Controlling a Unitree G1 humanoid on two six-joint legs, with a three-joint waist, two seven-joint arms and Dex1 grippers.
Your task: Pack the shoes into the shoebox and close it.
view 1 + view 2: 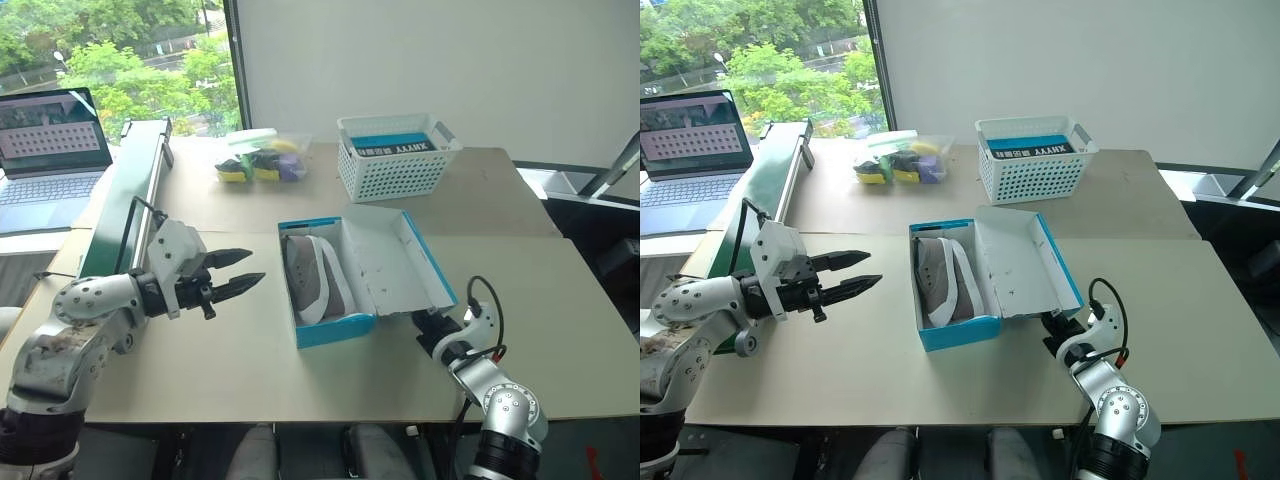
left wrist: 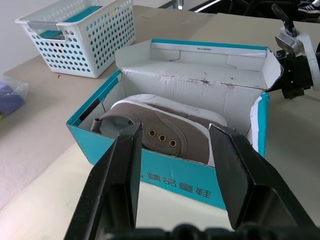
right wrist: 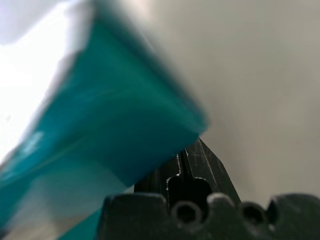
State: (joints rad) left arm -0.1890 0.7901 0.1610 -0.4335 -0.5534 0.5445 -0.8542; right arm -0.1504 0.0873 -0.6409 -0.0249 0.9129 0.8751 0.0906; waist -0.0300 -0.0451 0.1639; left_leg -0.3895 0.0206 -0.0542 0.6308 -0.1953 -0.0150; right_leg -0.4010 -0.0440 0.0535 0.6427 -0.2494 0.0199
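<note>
1. Blue cardboard shoebox (image 1: 340, 325) sits mid-table with grey shoes (image 1: 310, 280) inside; its lid (image 1: 400, 262) lies open, so closing is left.
2. The left gripper (image 1: 240, 270), jaws parted and empty, hovers beside the box.
3. The right gripper (image 3: 192, 167) is pinched shut on the lid's edge; the right wrist view shows this.

Bright window daylight; the shoebox (image 3: 100, 125) close-up looks blurred, perhaps motion.

Dark Chinese characters "清品童鞋" on the shoebox (image 2: 170, 180) front
</note>
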